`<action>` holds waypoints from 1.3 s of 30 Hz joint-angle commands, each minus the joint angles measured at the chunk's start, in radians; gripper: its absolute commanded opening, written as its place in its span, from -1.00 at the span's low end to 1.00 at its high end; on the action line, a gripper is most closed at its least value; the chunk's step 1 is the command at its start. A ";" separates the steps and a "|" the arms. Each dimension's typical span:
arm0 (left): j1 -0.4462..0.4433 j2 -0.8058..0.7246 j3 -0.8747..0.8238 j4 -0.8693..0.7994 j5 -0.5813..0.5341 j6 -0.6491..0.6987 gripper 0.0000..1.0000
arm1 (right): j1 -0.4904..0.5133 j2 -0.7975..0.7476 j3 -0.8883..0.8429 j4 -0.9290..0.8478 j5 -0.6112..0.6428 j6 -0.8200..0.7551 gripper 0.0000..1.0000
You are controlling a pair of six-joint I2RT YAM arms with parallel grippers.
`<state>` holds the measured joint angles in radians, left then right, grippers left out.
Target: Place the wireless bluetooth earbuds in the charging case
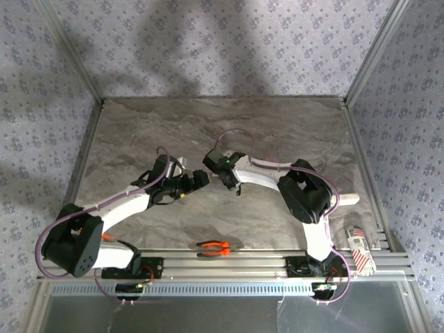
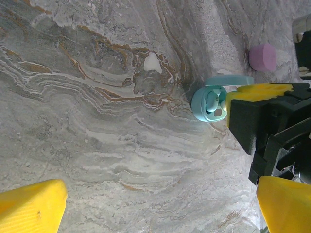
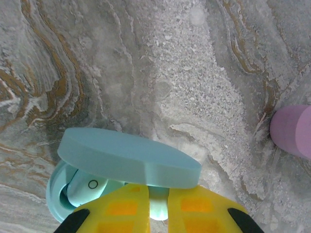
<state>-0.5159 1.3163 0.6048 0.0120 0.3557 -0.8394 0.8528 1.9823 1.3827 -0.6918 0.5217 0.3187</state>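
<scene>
Right gripper (image 3: 158, 194) fingers pinch a small teal plastic earbud (image 3: 158, 211), long axis along the finger gap, pointing into the open oval teal charging case (image 3: 52, 194) just beyond. Left gripper (image 2: 160, 199) jaws spread wide, nearby.

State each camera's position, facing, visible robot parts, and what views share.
Top external: above, behind the robot, facing down onto the marble table; left arm, right arm show.
Left wrist: faces down; the open left hand and the right hand show.
Right wrist: faces down; right hand's yellow fingers show.
Both wrists share teal charging case and pink case.
</scene>
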 commanded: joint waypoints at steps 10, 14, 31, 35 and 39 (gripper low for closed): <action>0.008 0.002 0.011 0.019 0.026 0.005 1.00 | 0.013 0.027 0.004 -0.025 0.020 0.022 -0.75; 0.007 0.002 0.009 0.019 0.025 0.006 1.00 | 0.022 0.027 -0.001 -0.034 0.017 0.035 -0.66; 0.007 0.002 0.018 0.017 0.028 0.008 1.00 | 0.045 -0.003 0.014 -0.073 0.019 0.049 -0.53; 0.007 0.000 0.016 0.016 0.028 0.008 0.99 | 0.046 -0.013 0.015 -0.075 0.018 0.054 -0.50; 0.007 -0.002 0.017 0.014 0.028 0.008 1.00 | 0.049 -0.022 0.015 -0.076 0.017 0.056 -0.49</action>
<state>-0.5159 1.3167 0.6048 0.0120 0.3706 -0.8391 0.8928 1.9907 1.3808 -0.7334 0.5316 0.3511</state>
